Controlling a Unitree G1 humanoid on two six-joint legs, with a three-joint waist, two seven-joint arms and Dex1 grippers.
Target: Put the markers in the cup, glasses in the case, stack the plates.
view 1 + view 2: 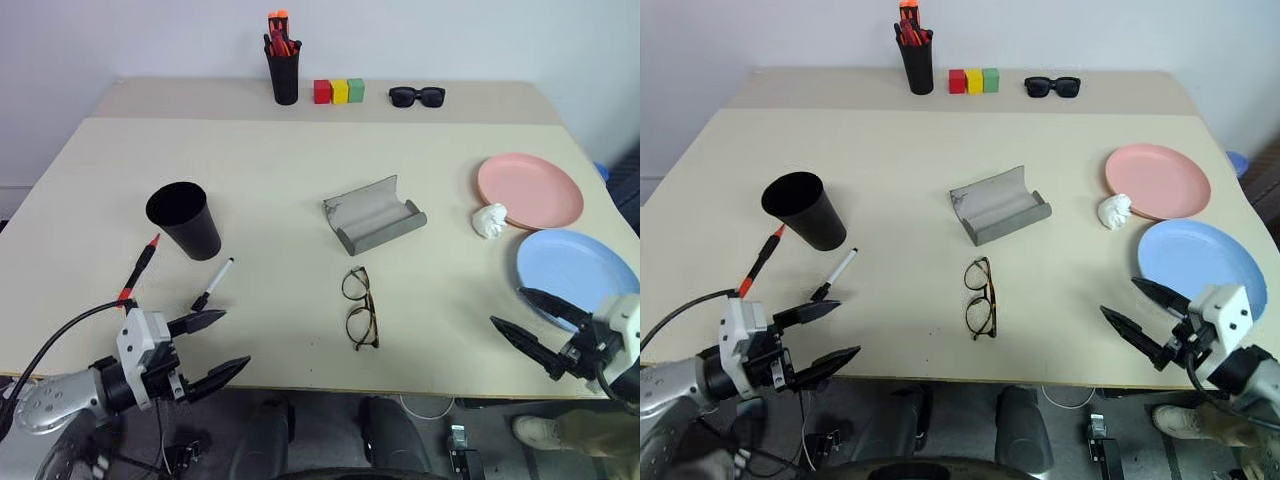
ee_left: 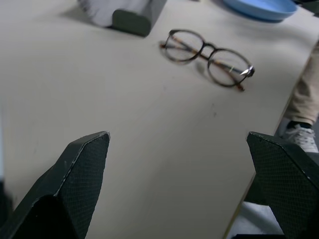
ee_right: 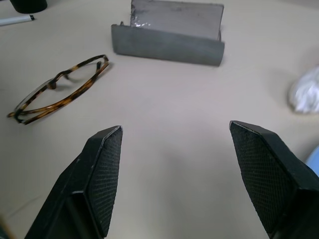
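Observation:
Two markers lie left of centre: a red-capped one (image 1: 138,268) and a white-ended one (image 1: 212,285), both just in front of the black cup (image 1: 184,220). The tortoiseshell glasses (image 1: 359,308) lie folded mid-table, in front of the open grey case (image 1: 374,215). A pink plate (image 1: 529,190) and a blue plate (image 1: 577,265) sit apart at the right. My left gripper (image 1: 235,339) hovers open and empty at the front edge, near the white-ended marker. My right gripper (image 1: 508,307) is open and empty beside the blue plate.
A crumpled white tissue (image 1: 489,220) lies at the front-left edge of the pink plate. At the back of the table (image 1: 290,170) stand a pen pot (image 1: 283,65), three coloured blocks (image 1: 339,91) and black sunglasses (image 1: 417,96). A person's shoe (image 1: 540,432) is on the floor at the front right.

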